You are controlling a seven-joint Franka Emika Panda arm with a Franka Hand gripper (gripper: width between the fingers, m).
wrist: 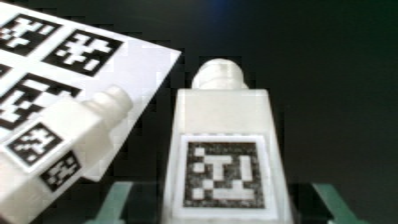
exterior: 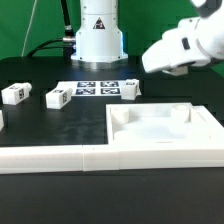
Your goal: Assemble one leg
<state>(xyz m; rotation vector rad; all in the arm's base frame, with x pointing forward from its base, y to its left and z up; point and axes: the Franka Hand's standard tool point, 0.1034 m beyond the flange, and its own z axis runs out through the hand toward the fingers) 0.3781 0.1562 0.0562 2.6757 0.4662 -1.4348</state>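
Plainly, the leg [wrist: 222, 135] was shown filling the middle of the wrist view, its black-and-white tag [wrist: 222, 178] turned to the camera and a rounded peg [wrist: 217, 73] carried at its far end. Dark strips taken to be the fingers [wrist: 128, 205] were seen on either side of its near end, pressed against it. The gripper [exterior: 165, 55] was rendered only as a white blur at the exterior view's right, above the table [exterior: 40, 125]. A second leg [wrist: 75, 135] was shown just beside the first, with the marker board [wrist: 63, 45] behind it. In the exterior view a loose leg [exterior: 57, 98] and its neighbour [exterior: 15, 93] were seen lying at that view's left of the board, and the big white panel [exterior: 50, 158] was laid across the front. The leg was judged to be light and stiff, a hard plastic post unlikely to be crushed or bent, though its smooth faces were expected to be somewhat slippery. A hold across the two flat side faces near mid-length was thought best, so that twisting would be resisted. The peg end would thus be left free for its socket, and the tag would be kept uncovered.
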